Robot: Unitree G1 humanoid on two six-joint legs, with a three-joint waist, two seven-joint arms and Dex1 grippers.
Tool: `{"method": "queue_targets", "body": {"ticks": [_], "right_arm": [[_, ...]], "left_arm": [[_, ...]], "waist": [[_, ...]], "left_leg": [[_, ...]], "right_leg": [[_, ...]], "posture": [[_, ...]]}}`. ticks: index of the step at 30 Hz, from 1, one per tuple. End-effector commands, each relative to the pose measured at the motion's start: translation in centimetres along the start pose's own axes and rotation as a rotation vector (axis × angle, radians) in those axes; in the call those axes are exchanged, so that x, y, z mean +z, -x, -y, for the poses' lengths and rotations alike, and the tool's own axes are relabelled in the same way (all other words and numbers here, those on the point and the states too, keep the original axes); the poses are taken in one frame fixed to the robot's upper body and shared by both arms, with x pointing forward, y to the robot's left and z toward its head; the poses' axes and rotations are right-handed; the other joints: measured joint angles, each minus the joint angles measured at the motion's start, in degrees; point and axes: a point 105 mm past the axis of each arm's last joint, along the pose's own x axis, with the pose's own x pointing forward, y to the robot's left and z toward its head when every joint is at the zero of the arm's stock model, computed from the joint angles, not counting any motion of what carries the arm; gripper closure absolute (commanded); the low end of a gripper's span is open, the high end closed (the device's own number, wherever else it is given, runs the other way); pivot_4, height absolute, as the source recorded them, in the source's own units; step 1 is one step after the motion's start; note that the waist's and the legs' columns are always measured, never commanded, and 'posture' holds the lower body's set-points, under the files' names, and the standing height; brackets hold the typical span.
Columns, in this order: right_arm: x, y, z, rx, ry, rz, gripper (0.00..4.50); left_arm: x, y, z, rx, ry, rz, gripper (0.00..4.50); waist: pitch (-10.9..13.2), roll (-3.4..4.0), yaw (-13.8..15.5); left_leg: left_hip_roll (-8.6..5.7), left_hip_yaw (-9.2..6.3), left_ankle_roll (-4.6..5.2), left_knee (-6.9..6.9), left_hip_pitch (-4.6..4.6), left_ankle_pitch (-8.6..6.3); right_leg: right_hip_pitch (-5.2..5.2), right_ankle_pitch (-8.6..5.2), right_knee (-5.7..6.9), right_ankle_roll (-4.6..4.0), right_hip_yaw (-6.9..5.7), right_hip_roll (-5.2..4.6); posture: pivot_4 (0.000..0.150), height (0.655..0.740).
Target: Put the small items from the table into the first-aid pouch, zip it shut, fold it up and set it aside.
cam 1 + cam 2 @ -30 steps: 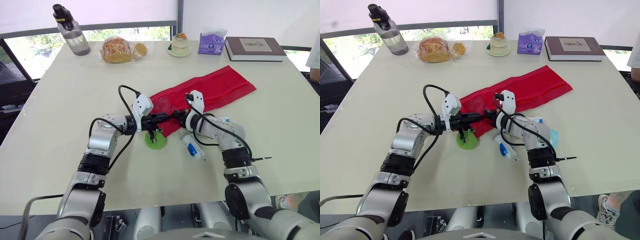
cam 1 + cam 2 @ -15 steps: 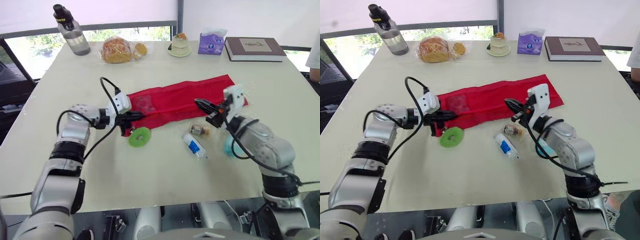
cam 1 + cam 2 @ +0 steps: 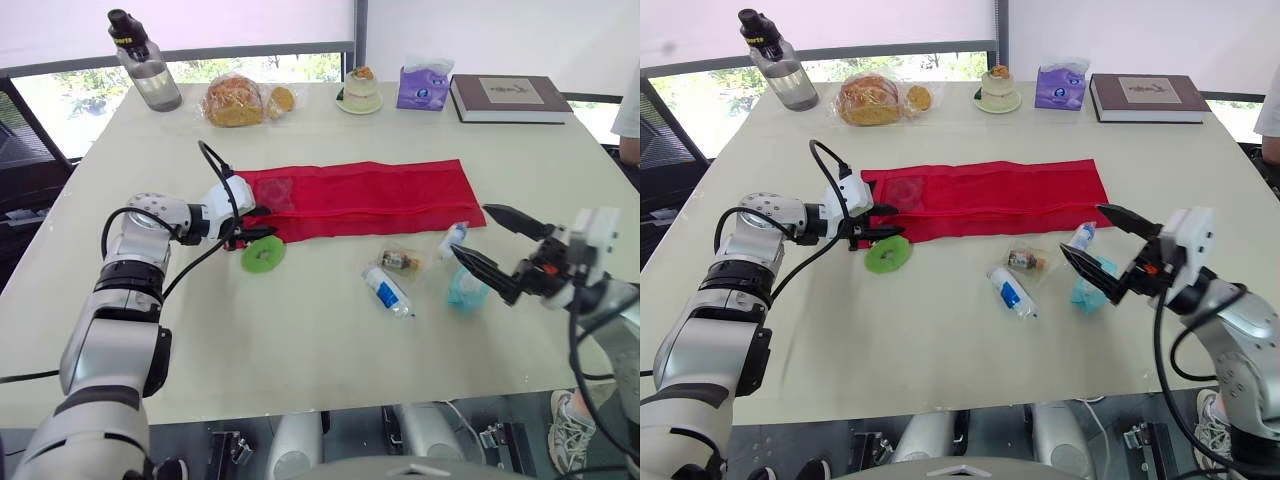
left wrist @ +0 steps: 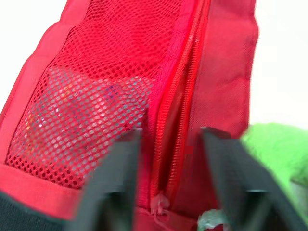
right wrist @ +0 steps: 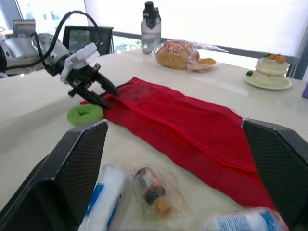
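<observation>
mika: Right gripper [image 3: 470,229] has swung off the pouch since half a second ago. It's out over the right side of the bench [image 3: 300,380] now, fingers spread wide, holding nothing. Red first-aid pouch [image 3: 370,195] got pulled straight too, so it lies flat and level across the bench instead of slanted.

jo: And the left one?

mika: Left gripper [image 3: 252,222] is still at the pouch's left end. Wrist view has its fingers [image 4: 115,183] apart, one each side of the zip [image 4: 166,159], with the fabric flat between them. Can't really tell if they're pressing on it.

jo: Anything inside yet?

mika: Mesh pocket at that left end has something pale [image 4: 72,115] in it, too blurry to name. Everything else is out on the bench: green ring [image 3: 262,254] just beside the left fingers, blue-and-white tube [image 3: 385,292], bagged little bottle [image 3: 400,261], and a small white bottle [image 3: 453,239] plus a teal thing [image 3: 465,292] near the right fingers.
</observation>
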Motion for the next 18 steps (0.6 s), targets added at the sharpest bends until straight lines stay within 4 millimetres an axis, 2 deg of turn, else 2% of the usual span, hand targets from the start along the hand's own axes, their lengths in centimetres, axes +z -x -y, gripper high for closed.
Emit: {"method": "queue_targets", "body": {"ticks": [1,2,5,10,15,18], "right_arm": [[1.6,0.5,-0.8,0.034,0.056,0.023,0.00],[1.7,0.5,-0.9,0.037,0.059,0.020,0.00],[1.9,0.2,-1.0,0.035,0.061,0.027,0.00],[2.1,-0.3,-0.6,0.019,0.067,0.034,0.00],[2.0,-0.6,0.5,-0.086,0.094,0.012,0.00],[1.8,-0.5,0.4,-0.093,0.096,-0.016,0.00]], "left_arm": [[3.4,0.4,-1.2,0.022,-0.022,0.126,0.25],[4.0,0.3,-1.2,0.019,-0.020,0.149,0.08],[5.4,-0.3,-1.6,0.033,-0.036,0.185,0.08],[8.2,-3.2,-1.0,0.018,-0.084,0.225,0.08],[8.5,-6.3,0.3,-0.015,-0.115,0.182,0.08],[8.7,-7.6,0.5,-0.007,-0.115,0.163,0.08]], "waist": [[0.00,0.00,-0.01],[0.00,0.00,0.00],[0.00,0.00,0.13],[0.00,0.00,0.31],[0.00,-0.01,0.36],[0.00,-0.01,0.23]], "left_leg": [[0.00,0.03,0.00,0.03,0.00,0.00],[0.00,0.03,0.00,0.07,0.00,0.00],[0.00,0.02,0.01,0.15,-0.01,0.00],[-0.03,0.02,0.00,0.15,-0.02,0.00],[-0.05,0.00,0.00,0.15,-0.03,0.00],[-0.05,0.00,0.00,0.14,-0.02,0.00]], "right_leg": [[0.00,0.00,0.01,0.01,0.02,0.00],[0.00,0.00,0.01,0.01,0.02,0.00],[0.04,0.01,0.02,0.03,0.02,0.00],[0.07,0.02,0.00,0.03,0.03,-0.02],[0.08,0.02,0.00,0.03,0.02,-0.01],[0.07,0.02,0.00,0.03,0.03,-0.01]], "posture": [[0.150,0.7400],[0.150,0.7400],[0.150,0.7400],[0.150,0.7400],[0.150,0.7400],[0.150,0.7400]]}}
